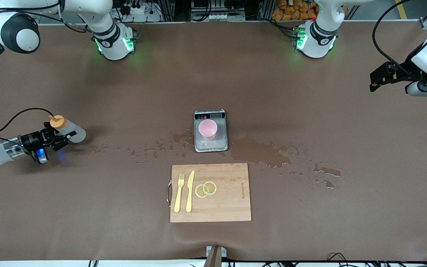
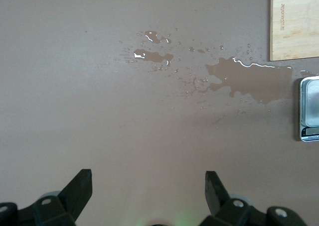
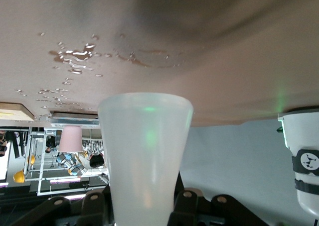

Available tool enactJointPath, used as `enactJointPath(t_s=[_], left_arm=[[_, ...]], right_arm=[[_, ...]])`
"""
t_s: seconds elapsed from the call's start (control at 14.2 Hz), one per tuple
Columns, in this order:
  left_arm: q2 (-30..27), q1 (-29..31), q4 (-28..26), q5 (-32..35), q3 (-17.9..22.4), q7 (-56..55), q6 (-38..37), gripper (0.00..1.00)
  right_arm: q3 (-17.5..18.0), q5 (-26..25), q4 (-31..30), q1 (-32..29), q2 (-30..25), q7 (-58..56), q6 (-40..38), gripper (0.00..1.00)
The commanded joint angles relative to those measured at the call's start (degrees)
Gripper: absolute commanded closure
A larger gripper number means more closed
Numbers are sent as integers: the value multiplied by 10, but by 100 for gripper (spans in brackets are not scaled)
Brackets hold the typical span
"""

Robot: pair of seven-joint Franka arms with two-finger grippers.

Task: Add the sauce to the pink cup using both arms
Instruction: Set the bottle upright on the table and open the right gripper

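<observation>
Translucent plastic, front view: sauce bottle [image 1: 69,130], whitish with an orange cap, held tilted over the bench [image 1: 347,222] near the right arm's end.
Right hand, front view: the right hand [image 1: 56,140] is clamped on the bottle's body, below the cap.
Pink cup, front view: the pink cup [image 1: 208,129] stands upright on a grey scale [image 1: 211,146] mid-bench, just farther from the camera than a wooden board [image 1: 232,207].
Board load: a yellow fork [image 1: 178,193], a yellow knife [image 1: 190,191] and lemon slices [image 1: 205,189].
Spills: wet patches [image 1: 263,152] lie beside the scale toward both ends.
Left hand, front view: the left hand [image 1: 378,78] waits in the air over the left arm's end of the bench.
Left wrist view: fingers [image 2: 79,186] spread wide with nothing between them; the puddle [image 2: 249,79] and the scale's edge [image 2: 309,109] show below.
Right wrist view: the bottle [image 3: 144,151] fills the grip, with the cup [image 3: 71,139] small in the distance.
Handling, judged: the bottle is likely soft and light, so a mid-body hold suits squeezing; the cup is light and easily tipped, best steadied at its wall.
</observation>
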Motion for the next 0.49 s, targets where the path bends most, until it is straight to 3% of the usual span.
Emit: enactJointPath(t_s=[0.0, 0.21, 0.35, 0.42], left_arm=[[1, 4, 6, -6, 0, 2, -2, 0], [2, 4, 6, -6, 0, 2, -2, 0], [2, 4, 5, -7, 0, 2, -3, 0], [2, 4, 5, -7, 0, 2, -3, 0]], right_arm=[[9, 12, -19, -11, 3, -15, -2, 100], [9, 12, -22, -14, 11, -29, 10, 100], [9, 12, -27, -14, 11, -30, 14, 91], [9, 11, -27, -14, 10, -30, 15, 75]])
